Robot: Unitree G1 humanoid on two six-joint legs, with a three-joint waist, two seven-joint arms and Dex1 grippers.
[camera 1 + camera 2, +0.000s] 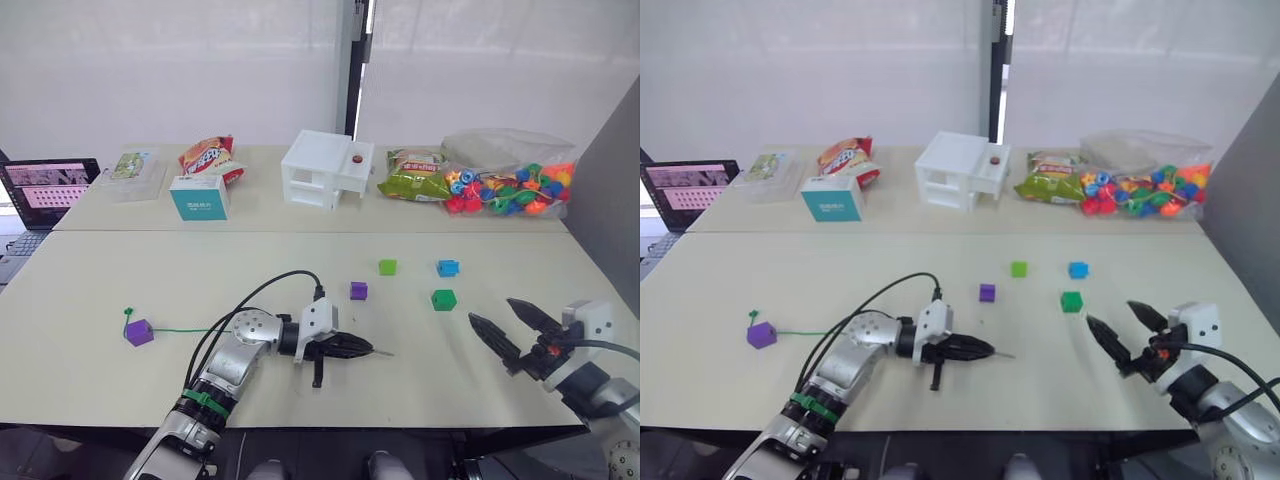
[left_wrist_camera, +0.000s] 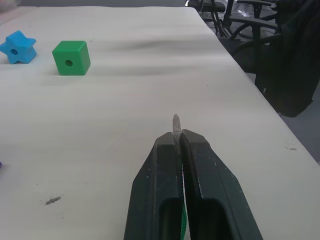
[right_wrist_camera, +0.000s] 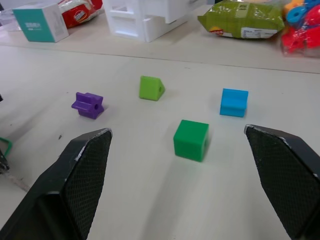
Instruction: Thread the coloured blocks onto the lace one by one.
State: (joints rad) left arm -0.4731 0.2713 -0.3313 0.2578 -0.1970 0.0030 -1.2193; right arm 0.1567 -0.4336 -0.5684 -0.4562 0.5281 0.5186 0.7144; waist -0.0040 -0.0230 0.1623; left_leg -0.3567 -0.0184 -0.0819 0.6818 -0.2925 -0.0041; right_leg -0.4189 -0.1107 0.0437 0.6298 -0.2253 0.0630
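Left gripper [image 1: 355, 348] pinching lace [image 1: 185, 330] tip; dark green block [image 1: 443, 299] ahead, unobstructed.

left arm: reaches in from the lower left, forearm lying low and angled toward the middle, black cables looping up over the wrist
left end effector [image 1: 352, 348]: fingers squeezed tight together and pointing to the robot's right, pretty much level; clamped on the lace [image 2: 175, 122], with the grey tip poking out past the fingertips
right arm: comes in from the lower right corner, wrist tipped up a bit
right end effector [image 1: 512, 327]: fingers spread wide, nothing between them, pointing up and left toward the middle
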